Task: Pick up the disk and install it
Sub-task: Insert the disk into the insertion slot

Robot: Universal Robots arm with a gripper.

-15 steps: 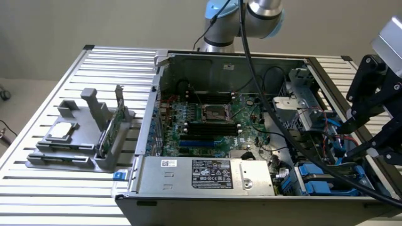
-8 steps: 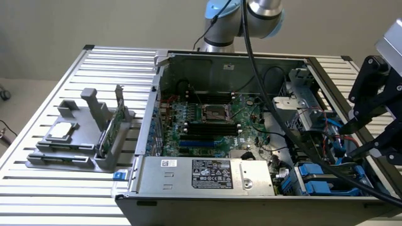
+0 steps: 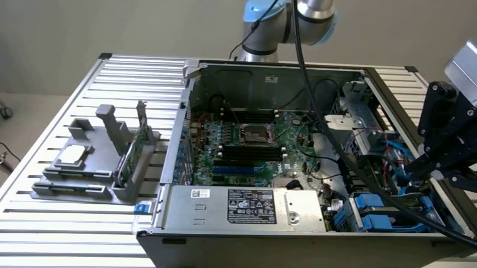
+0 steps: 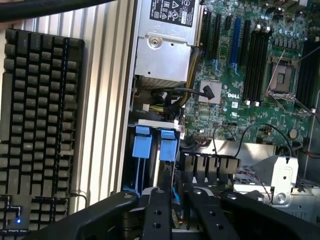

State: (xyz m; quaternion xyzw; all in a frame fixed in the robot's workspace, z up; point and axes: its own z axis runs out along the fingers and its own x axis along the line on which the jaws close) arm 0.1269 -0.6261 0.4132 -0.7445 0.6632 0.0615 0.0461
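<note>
While the gripper straddles the disk, which stands on edge in the drive bay at the exterior view's lower right, you cannot tell whether it is clamped, so judge installation unfinished.

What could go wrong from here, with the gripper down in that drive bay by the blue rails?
1. The gripper sits low in the tight drive bay at the disk. A tilted pull could jam the disk in the bay.
2. Loose black wires lie just beside the bay and might snag.
3. The arm's own black cable hangs across the open case and could drag over the motherboard.
</note>
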